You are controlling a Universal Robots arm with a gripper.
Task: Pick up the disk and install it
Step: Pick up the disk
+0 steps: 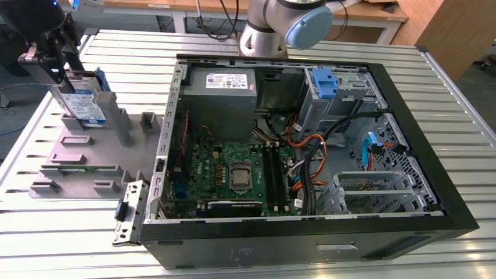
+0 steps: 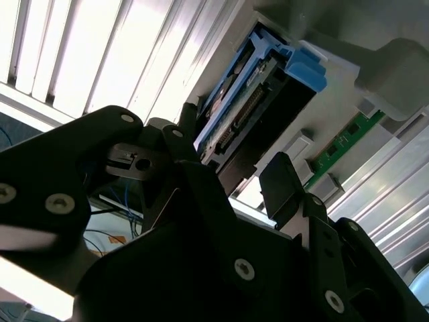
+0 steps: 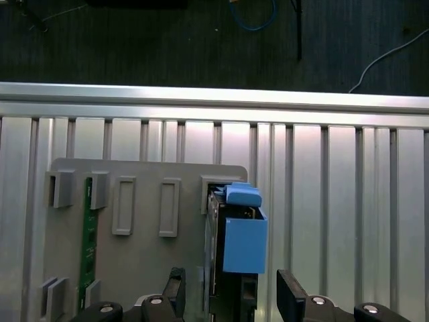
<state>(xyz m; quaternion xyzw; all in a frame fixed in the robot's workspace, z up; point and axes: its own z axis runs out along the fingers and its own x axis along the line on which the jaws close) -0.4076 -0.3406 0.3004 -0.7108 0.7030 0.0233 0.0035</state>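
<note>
Disk (image 1: 81, 104) with blue rails stands upright in a slot of the grey holder (image 1: 85, 157) on the slatted worktop (image 1: 69, 232), at the exterior view's left, just beside the open computer case (image 1: 434, 209). The tool (image 3: 230, 295) hangs over it, released: in the first wrist view its fingers (image 3: 289, 298) flank the disk, with a gap on each side.

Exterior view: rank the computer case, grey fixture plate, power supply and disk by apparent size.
Largest to smallest:
computer case
grey fixture plate
power supply
disk
The disk stands upright, seen at an angle, so last place is less sure.
</note>
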